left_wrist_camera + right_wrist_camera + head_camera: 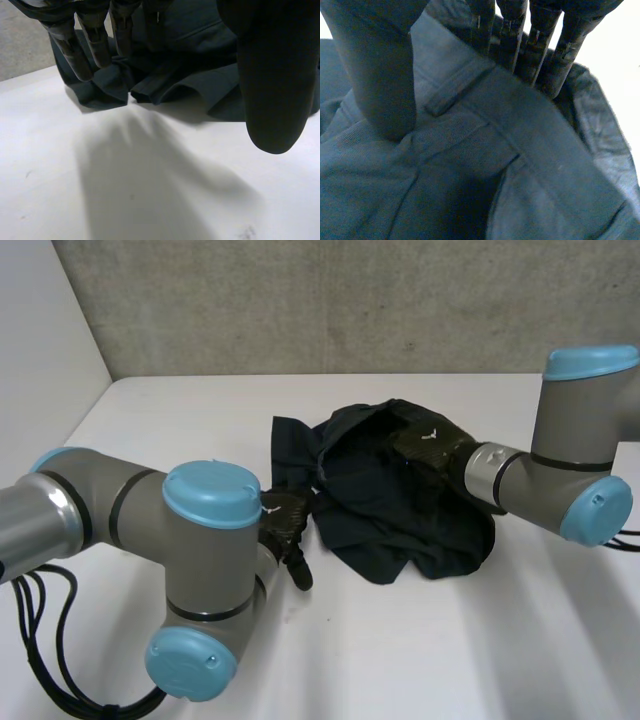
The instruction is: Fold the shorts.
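Folding looks barely begun: the dark shorts (400, 500) lie bunched mid-worktop (450, 650), the right robot hand (428, 443) reaching into their opening, the left robot hand (284, 519) open and empty beside them, toward the worktop's left edge.

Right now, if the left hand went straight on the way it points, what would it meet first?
Most likely the shorts: the left hand's fingers are straight with their tips at the cloth's edge, though depth is unclear.
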`<state>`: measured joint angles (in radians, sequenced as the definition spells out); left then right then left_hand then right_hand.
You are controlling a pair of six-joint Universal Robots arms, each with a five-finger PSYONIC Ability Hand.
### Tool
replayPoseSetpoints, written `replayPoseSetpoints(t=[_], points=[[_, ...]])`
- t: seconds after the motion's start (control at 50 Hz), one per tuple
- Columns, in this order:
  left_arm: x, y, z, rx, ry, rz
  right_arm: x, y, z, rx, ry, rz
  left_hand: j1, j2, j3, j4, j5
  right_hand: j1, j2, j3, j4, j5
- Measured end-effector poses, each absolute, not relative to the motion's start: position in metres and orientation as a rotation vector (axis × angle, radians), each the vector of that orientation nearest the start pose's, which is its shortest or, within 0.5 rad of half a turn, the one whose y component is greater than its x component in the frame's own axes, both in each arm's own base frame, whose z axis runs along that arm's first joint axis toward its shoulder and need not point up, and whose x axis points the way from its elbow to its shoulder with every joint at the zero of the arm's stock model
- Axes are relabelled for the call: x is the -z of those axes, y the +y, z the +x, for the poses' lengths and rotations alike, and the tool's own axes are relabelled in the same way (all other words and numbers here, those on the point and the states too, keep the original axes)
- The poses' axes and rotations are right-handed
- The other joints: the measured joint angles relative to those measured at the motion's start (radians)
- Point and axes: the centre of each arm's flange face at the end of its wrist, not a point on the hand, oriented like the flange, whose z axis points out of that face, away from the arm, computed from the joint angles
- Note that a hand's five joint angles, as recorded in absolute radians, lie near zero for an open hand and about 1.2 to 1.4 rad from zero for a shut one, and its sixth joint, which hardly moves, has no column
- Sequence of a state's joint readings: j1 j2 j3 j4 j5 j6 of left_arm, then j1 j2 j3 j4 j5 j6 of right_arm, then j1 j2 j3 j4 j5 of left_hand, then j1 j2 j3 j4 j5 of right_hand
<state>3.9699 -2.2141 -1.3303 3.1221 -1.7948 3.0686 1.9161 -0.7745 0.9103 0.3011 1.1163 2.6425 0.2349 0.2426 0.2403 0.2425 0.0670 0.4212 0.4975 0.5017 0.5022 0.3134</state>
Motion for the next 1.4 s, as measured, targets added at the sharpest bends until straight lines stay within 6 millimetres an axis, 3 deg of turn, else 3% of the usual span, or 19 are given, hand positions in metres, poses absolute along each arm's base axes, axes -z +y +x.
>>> replayPoseSetpoints(t=[0.14, 0.18, 0.28, 0.3, 0.34, 0.38, 0.52, 0.64, 0.82, 0.96, 0.98, 1.0, 1.08, 1.14, 1.24, 1.32, 1.4], points=[[-0.144, -0.207, -0.356, 1.84, 2.762, 0.781, -0.172, -0.343, 0.304, 1.512, 2.047, -1.271, 0.02, 0.014, 0.014, 0.016, 0.02, 0.214, 0.234, 0.227, 0.226, 0.22], [-0.143, -0.206, -0.359, 1.843, 2.759, 0.79, -0.173, -0.344, 0.304, 1.52, 2.053, -1.262, 0.02, 0.016, 0.014, 0.016, 0.02, 0.43, 0.519, 0.496, 0.497, 0.484], [-0.14, -0.206, -0.366, 1.855, 2.747, 0.803, -0.178, -0.348, 0.303, 1.549, 2.068, -1.227, 0.02, 0.018, 0.014, 0.016, 0.02, 0.43, 0.519, 0.496, 0.497, 0.484], [-0.139, -0.207, -0.369, 1.861, 2.744, 0.806, -0.181, -0.349, 0.302, 1.562, 2.077, -1.204, 0.02, 0.018, 0.014, 0.016, 0.02, 0.547, 0.667, 0.678, 0.678, 0.645], [-0.138, -0.21, -0.375, 1.878, 2.738, 0.812, -0.186, -0.351, 0.3, 1.578, 2.092, -1.164, 0.02, 0.018, 0.014, 0.016, 0.02, 0.547, 0.667, 0.678, 0.678, 0.645], [-0.136, -0.213, -0.385, 1.907, 2.731, 0.823, -0.204, -0.356, 0.289, 1.623, 2.148, -0.98, 0.02, 0.019, 0.014, 0.016, 0.02, 0.547, 0.667, 0.683, 0.679, 0.645], [-0.132, -0.218, -0.407, 1.974, 2.724, 0.855, -0.231, -0.351, 0.269, 1.689, 2.154, -0.661, 0.02, 0.019, 0.014, 0.016, 0.02, 0.547, 0.667, 0.683, 0.679, 0.659], [-0.131, -0.215, -0.422, 2.01, 2.745, 0.926, -0.245, -0.34, 0.261, 1.731, 2.11, -0.572, 0.112, 0.097, 0.096, 0.098, 0.099, 0.547, 0.667, 0.683, 0.679, 0.659], [-0.126, -0.209, -0.438, 2.033, 2.776, 1.029, -0.246, -0.333, 0.26, 1.735, 2.112, -0.562, 0.188, 0.178, 0.177, 0.177, 0.18, 0.547, 0.667, 0.683, 0.679, 0.659], [-0.114, -0.212, -0.444, 2.027, 2.772, 1.038, -0.251, -0.333, 0.255, 1.751, 2.126, -0.498, 0.403, 0.392, 0.385, 0.384, 0.38, 0.547, 0.667, 0.683, 0.679, 0.659], [-0.113, -0.212, -0.444, 2.026, 2.771, 1.036, -0.251, -0.333, 0.255, 1.754, 2.126, -0.492, 0.524, 0.5, 0.502, 0.501, 0.494, 0.547, 0.667, 0.683, 0.679, 0.659], [-0.111, -0.214, -0.444, 2.022, 2.767, 1.028, -0.253, -0.333, 0.254, 1.762, 2.125, -0.478, 0.778, 0.759, 0.759, 0.766, 0.753, 0.547, 0.667, 0.683, 0.679, 0.659], [-0.111, -0.219, -0.44, 2.011, 2.743, 0.976, -0.259, -0.337, 0.247, 1.811, 2.12, -0.425, 0.876, 0.936, 0.934, 0.942, 0.9, 0.547, 0.667, 0.683, 0.679, 0.659], [-0.12, -0.221, -0.434, 1.995, 2.704, 0.917, -0.264, -0.341, 0.238, 1.853, 2.122, -0.386, 0.877, 0.948, 0.942, 0.957, 0.9, 0.547, 0.667, 0.683, 0.679, 0.659], [-0.162, -0.223, -0.411, 1.979, 2.625, 0.841, -0.271, -0.345, 0.226, 1.903, 2.126, -0.339, 0.877, 0.948, 0.942, 0.958, 0.9, 0.547, 0.667, 0.683, 0.679, 0.659], [-0.21, -0.225, -0.378, 1.994, 2.543, 0.81, -0.274, -0.341, 0.218, 1.913, 2.137, -0.317, 0.877, 0.948, 0.942, 0.958, 0.9, 0.547, 0.667, 0.683, 0.679, 0.663], [-0.234, -0.226, -0.346, 1.975, 2.454, 0.858, -0.262, -0.333, 0.213, 1.868, 2.185, -0.306, 0.877, 0.948, 0.943, 0.958, 0.9, 0.547, 0.667, 0.683, 0.684, 0.667]])
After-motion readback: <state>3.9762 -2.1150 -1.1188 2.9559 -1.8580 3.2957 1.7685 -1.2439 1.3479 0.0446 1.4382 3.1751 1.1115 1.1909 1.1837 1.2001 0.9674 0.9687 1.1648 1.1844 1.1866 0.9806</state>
